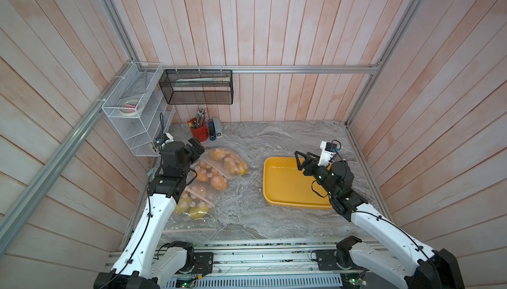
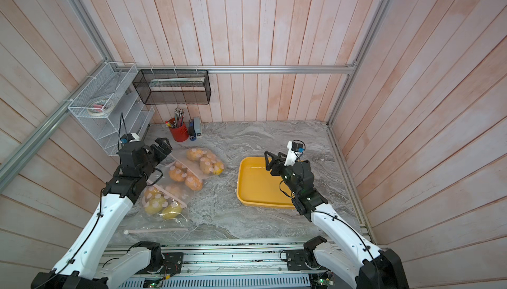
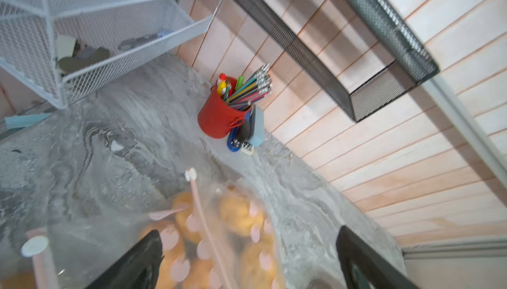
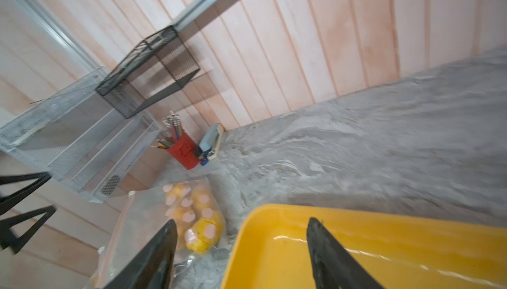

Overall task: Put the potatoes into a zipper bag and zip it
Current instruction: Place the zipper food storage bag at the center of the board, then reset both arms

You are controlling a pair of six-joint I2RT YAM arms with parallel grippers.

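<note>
The left arm [image 1: 155, 213] and right arm [image 1: 384, 227] match: smooth white shells on the links nearest the base rail [image 1: 260, 258], chunky black joint housings farther from it. Thin black cables run along the shells (clipped down, beside small dark screw holes). Farthest from the rail, the black left tool [image 1: 197, 147] and right tool [image 1: 301, 161] have triangular, open-framed fingers [image 4: 329, 260], each backed by a white camera mount [image 1: 325, 154].

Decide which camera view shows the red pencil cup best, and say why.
The left wrist view: the red pencil cup is large and central, its pencils distinct. In both top views it is small, by the back wall. The right wrist view shows it smaller and blurred.
</note>
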